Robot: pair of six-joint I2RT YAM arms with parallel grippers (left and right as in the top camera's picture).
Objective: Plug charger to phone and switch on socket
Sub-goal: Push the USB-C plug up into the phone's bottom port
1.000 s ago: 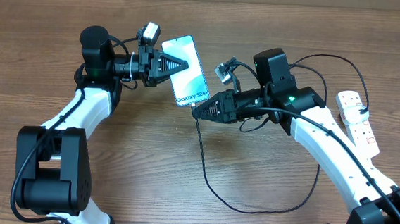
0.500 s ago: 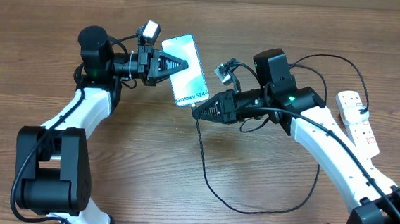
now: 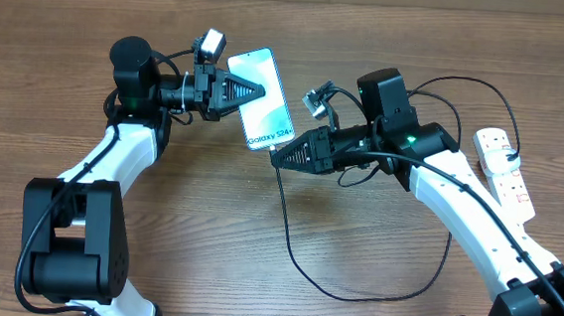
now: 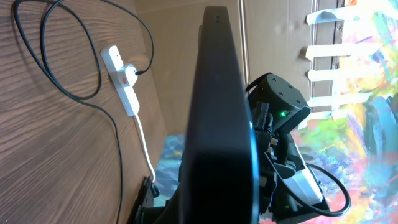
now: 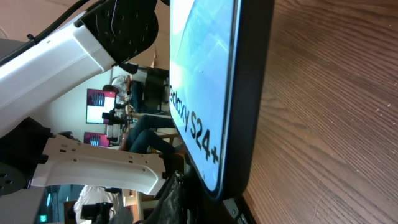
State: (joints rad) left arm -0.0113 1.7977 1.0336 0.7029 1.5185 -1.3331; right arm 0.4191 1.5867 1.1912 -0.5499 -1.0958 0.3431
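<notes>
The overhead camera looks straight down on the wooden surface (image 3: 208, 223) from well above, with both arms in frame. The left wrist camera sits hard against the dark edge of the phone (image 4: 217, 124) and faces the surface's right edge, where the power strip (image 4: 121, 78) lies. The right wrist camera, equally near, faces the screen and the left arm (image 5: 93, 43). All three views share the phone.

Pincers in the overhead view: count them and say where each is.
2. The left pincer grips the phone across its upper half, left of centre. The right pincer, closed on the charger, sits at the phone's lower end. Neither is hidden.
</notes>
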